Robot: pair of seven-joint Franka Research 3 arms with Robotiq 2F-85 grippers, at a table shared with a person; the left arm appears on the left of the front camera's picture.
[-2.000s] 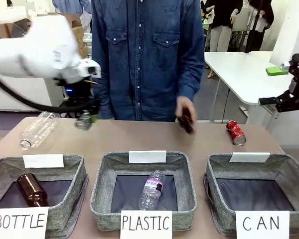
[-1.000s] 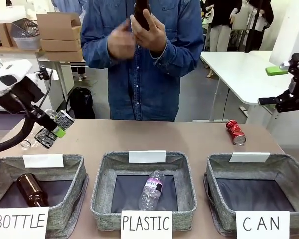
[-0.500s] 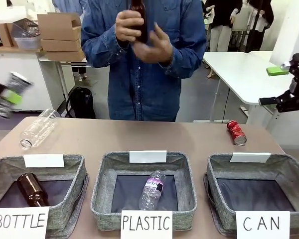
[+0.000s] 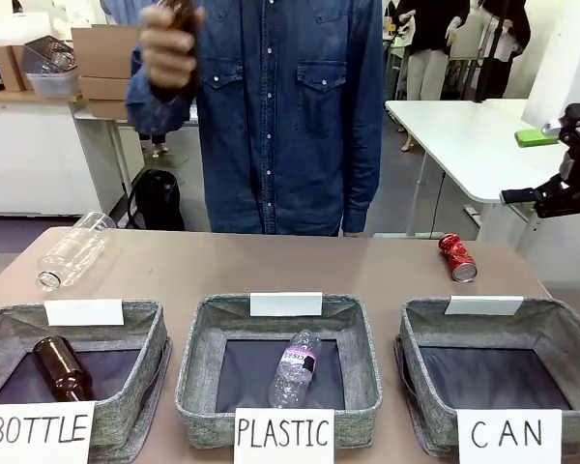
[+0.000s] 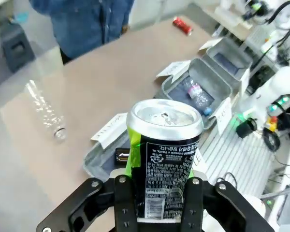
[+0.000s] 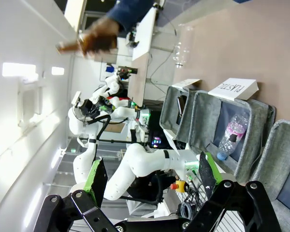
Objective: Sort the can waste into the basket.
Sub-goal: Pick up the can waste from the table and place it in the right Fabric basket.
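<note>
the left gripper (image 5: 158, 195) was closed on the dark can (image 5: 165, 154), holding it upright with its silver top up, high above the left end of the table (image 4: 271, 266). two seconds before, that arm had been low over the far left of the table, at this can. it had since lifted the can and swung out past the left edge of the front view. in the same time the person's hand (image 4: 167, 46) had taken a brown bottle (image 4: 181, 10) off the table and raised it to shoulder height. the red can (image 4: 457, 257) had not moved. it lay on its side at the far right, just beyond the basket signed "can" (image 4: 423, 333), which was empty. the right gripper (image 6: 150, 176) had stayed raised off the right edge, fingers spread with nothing between them. judging from this, one can was picked up but well apart from its basket, so a carry across the table to the right looked next. the red can was still untouched.
</note>
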